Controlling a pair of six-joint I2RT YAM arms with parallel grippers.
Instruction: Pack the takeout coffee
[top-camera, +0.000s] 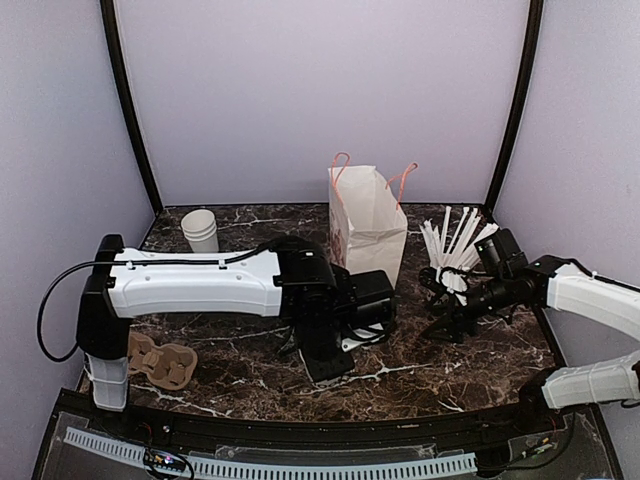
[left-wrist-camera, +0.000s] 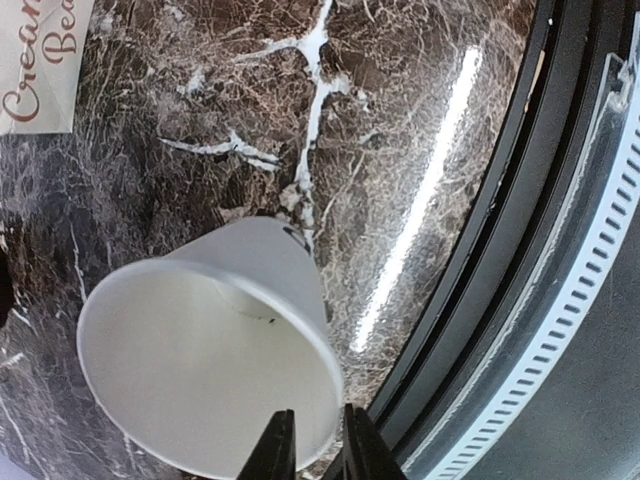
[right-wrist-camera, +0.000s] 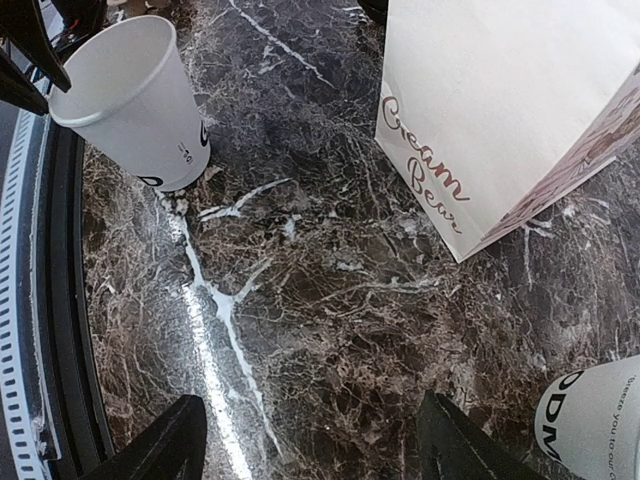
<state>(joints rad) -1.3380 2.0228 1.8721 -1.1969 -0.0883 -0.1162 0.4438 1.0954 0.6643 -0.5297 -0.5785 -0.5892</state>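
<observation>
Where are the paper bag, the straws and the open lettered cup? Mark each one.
paper bag (top-camera: 378, 255), top external view, on its front face.
straws (top-camera: 450, 240), top external view, on the middle of the bundle.
open lettered cup (right-wrist-camera: 140, 120), right wrist view, on its side wall.

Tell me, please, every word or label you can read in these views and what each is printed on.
"Cream Bea…": red script on the paper bag; the last letters are unclear.
"ODM": large dark letters on the cup at the lower right, cut off by the frame edge; the small line beside them is only partly legible, "…you to our…".
Open white cup: dark print, mostly turned away, unreadable.
</observation>
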